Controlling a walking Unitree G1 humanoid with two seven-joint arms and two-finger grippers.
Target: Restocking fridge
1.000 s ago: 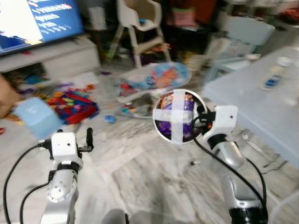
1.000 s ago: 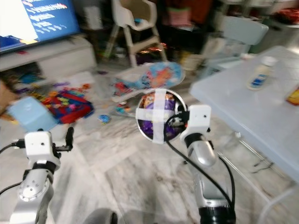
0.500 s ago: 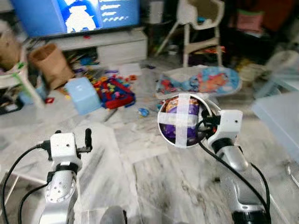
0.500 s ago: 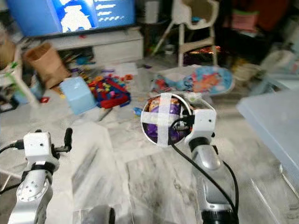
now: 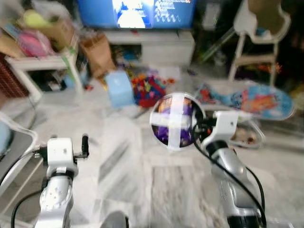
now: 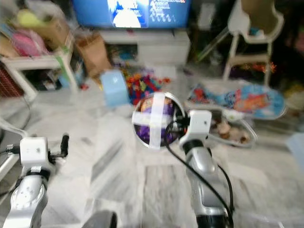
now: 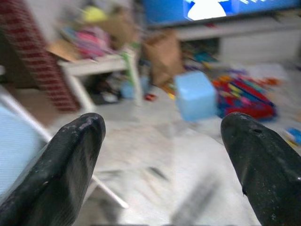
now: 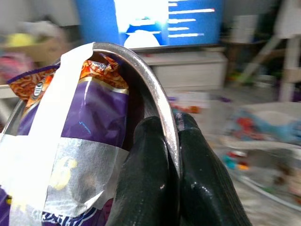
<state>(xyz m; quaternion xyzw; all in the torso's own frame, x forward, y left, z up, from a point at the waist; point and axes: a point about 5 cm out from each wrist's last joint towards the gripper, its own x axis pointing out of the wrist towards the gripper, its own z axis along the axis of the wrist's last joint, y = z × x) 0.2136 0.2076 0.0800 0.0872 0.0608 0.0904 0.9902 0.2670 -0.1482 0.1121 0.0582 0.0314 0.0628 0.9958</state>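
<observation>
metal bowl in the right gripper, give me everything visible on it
Round shiny metal bowl, tipped on edge so its mouth faces the camera. Inside sits a purple and orange snack packet, held in by two crossed strips of whitish tape. The right gripper pinches the thin rim, one finger inside, one outside. It is carried in the air above the marble floor.

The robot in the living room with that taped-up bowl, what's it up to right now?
The robot is carrying a metal bowl through a cluttered living room. Its right tool is shut on the bowl's rim, one finger inside and one outside. A purple snack packet sits in the bowl, held in by a cross of white tape. The left tool is open with nothing in it. Ahead lie scattered toys, a pale blue box and a lit TV. The pictures are blurred.
</observation>
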